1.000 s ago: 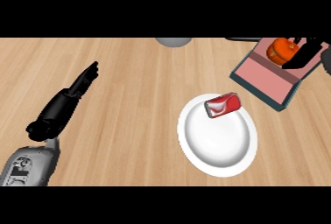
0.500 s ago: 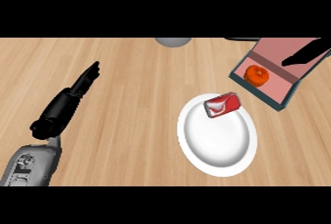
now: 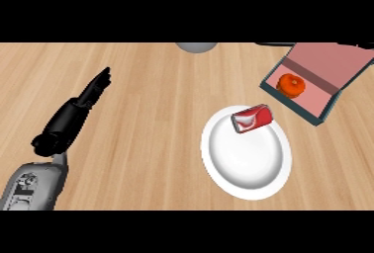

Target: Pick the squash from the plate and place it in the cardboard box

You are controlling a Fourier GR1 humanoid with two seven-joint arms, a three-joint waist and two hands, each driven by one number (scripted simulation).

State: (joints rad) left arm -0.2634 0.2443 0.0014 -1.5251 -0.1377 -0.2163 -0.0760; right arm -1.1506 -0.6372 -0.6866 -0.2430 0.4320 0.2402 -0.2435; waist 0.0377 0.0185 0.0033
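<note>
The orange squash [image 3: 292,85] lies inside the cardboard box [image 3: 330,63], near its lower left corner. The box has a pink inside and teal edges and sits at the upper right of the head view. The white plate [image 3: 248,160] lies in front of the box and carries only a red can [image 3: 251,118] at its upper rim. My left hand [image 3: 82,106] rests at the left with straight fingers pointing up and away, holding nothing. My right hand does not show.
A grey rounded object [image 3: 196,47] is cut off by the top edge, left of the box. Bare wooden counter [image 3: 153,128] lies between my left hand and the plate.
My right hand, which was over the box with the squash, has let go and pulled out of view. The squash now lies in the box. The left hand has not moved.
</note>
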